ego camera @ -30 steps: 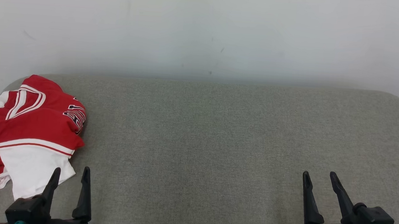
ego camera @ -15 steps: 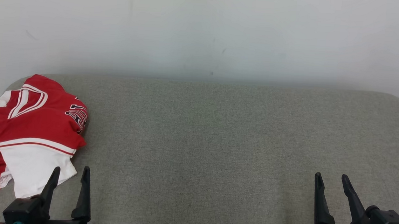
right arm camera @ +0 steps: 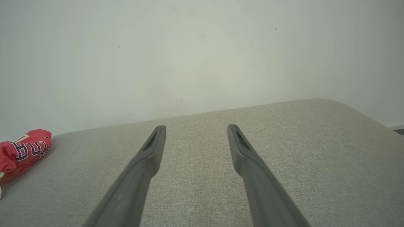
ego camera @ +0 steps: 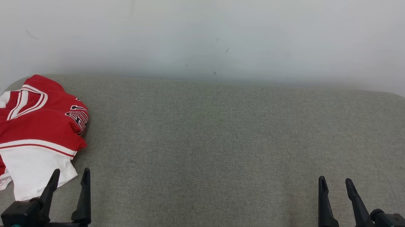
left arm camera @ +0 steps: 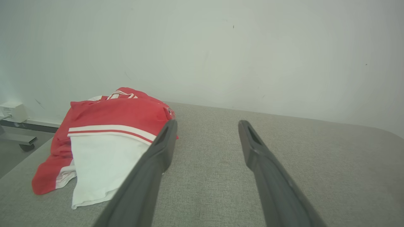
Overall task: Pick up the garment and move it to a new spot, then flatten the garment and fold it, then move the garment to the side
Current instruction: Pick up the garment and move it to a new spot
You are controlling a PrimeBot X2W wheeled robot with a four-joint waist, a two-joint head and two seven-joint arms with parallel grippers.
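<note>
Pickup pending: crumpled red-and-white jersey garment (ego camera: 33, 133) at 9 o'clock on grey fabric desk (ego camera: 221, 147). Left gripper (ego camera: 71, 170), right gripper (ego camera: 335, 179) apart, empty; left should grab next.

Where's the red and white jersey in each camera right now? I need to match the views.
Head view: jersey at the left edge, on the grey padded surface, just beyond the left gripper.
Left wrist view: jersey left of centre, partly behind one of that gripper's fingers.
Right wrist view: jersey at the far left edge, lettering showing.
Shared landmark: the surface's rear edge against the white wall.
</note>
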